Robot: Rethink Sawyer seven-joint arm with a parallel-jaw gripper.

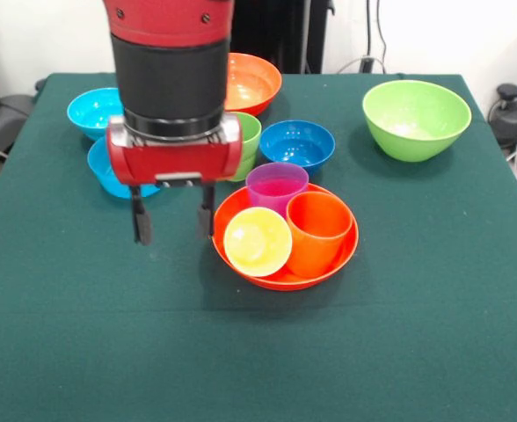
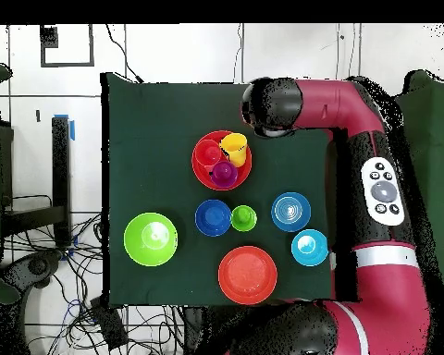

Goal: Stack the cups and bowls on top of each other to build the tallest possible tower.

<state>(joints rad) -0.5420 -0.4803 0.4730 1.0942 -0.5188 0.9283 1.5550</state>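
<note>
My gripper point(image 1: 173, 220) hangs open and empty over the cloth, just left of a large orange bowl point(image 1: 280, 280). That bowl holds the yellow cup point(image 1: 257, 242), tilted with its mouth toward the camera, the orange cup point(image 1: 318, 230) and the purple cup point(image 1: 277, 186). The green cup point(image 1: 248, 141) stands behind, partly hidden by the gripper body. In the overhead view the same bowl point(image 2: 198, 166) holds the yellow cup point(image 2: 233, 146), orange cup point(image 2: 207, 153) and purple cup point(image 2: 224, 173). There the arm's wrist point(image 2: 272, 104) covers the gripper.
The dark blue bowl point(image 1: 297, 143) sits beside the green cup. The lime green bowl point(image 1: 415, 119) is at the right. The second orange bowl point(image 1: 251, 83) is at the back. Two light blue bowls point(image 1: 94, 110) point(image 1: 107, 174) are at the left, one partly behind the gripper.
</note>
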